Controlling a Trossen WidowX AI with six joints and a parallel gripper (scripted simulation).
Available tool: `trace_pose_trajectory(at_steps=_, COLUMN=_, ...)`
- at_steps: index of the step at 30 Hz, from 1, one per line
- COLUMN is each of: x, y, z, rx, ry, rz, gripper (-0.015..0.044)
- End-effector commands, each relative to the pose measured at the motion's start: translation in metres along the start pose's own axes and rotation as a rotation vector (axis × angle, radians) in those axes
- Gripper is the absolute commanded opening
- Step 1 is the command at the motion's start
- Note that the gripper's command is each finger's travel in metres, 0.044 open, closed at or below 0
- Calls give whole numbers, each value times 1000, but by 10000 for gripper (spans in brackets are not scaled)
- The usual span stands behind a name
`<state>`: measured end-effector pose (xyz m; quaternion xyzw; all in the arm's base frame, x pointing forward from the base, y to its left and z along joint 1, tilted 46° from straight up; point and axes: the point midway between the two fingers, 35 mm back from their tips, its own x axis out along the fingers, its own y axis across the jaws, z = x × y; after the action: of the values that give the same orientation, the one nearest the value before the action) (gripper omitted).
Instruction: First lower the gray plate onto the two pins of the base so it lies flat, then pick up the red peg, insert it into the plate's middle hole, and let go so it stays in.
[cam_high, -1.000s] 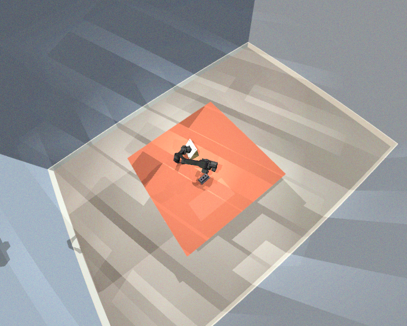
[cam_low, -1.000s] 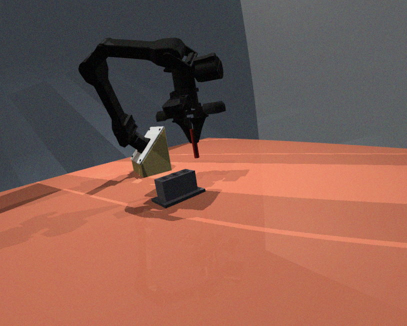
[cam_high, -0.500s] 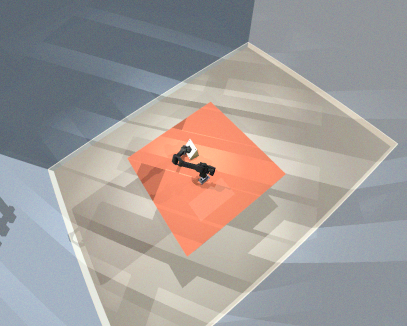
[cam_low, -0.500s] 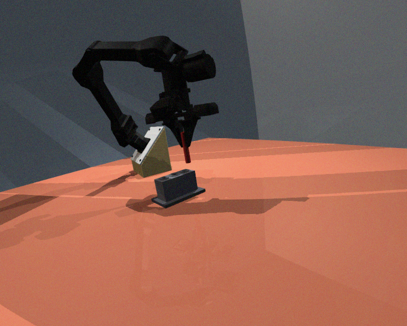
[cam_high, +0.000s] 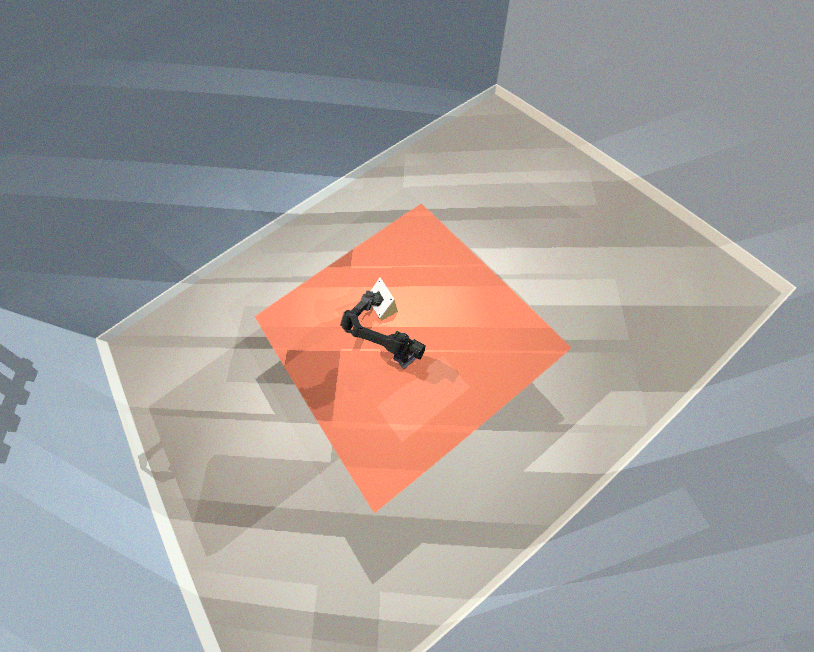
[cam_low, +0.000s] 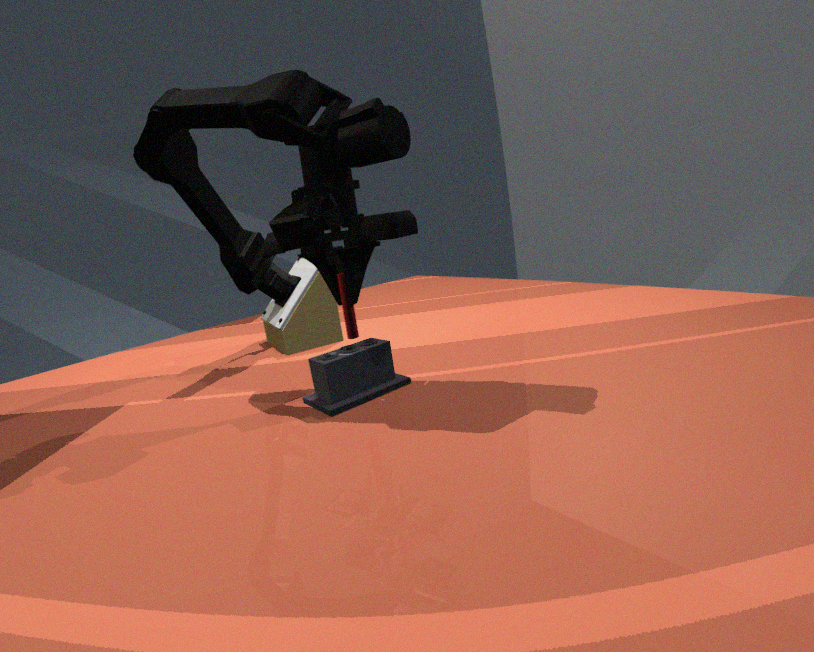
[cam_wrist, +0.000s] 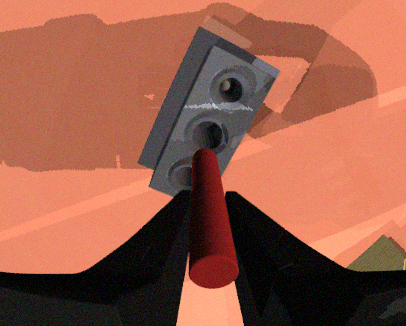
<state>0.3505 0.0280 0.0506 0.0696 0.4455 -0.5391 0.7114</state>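
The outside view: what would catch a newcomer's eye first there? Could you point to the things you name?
Probably the black arm (cam_high: 375, 335) (cam_low: 203, 108), arching over the orange surface (cam_high: 434, 251) (cam_low: 407, 516) (cam_wrist: 75, 235). Next, the bright red peg (cam_low: 347, 305) (cam_wrist: 210, 220), gripped in its tool (cam_low: 347, 298) (cam_wrist: 207, 200) above a gray block (cam_low: 353, 373) (cam_wrist: 172, 120) with three holes.
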Motion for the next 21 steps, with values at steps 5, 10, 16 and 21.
trace_pose_trajectory(at_steps=5, x=-3, y=-2, z=10, rx=1, ry=-9, rz=5, gripper=0)
trace_pose_trajectory(at_steps=10, x=-3, y=-2, z=10, rx=1, ry=-9, rz=5, gripper=0)
trace_pose_trajectory(at_steps=16, x=-3, y=-2, z=10, rx=1, ry=-9, rz=5, gripper=0)
trace_pose_trajectory(at_steps=21, x=-3, y=-2, z=10, rx=1, ry=-9, rz=5, gripper=0)
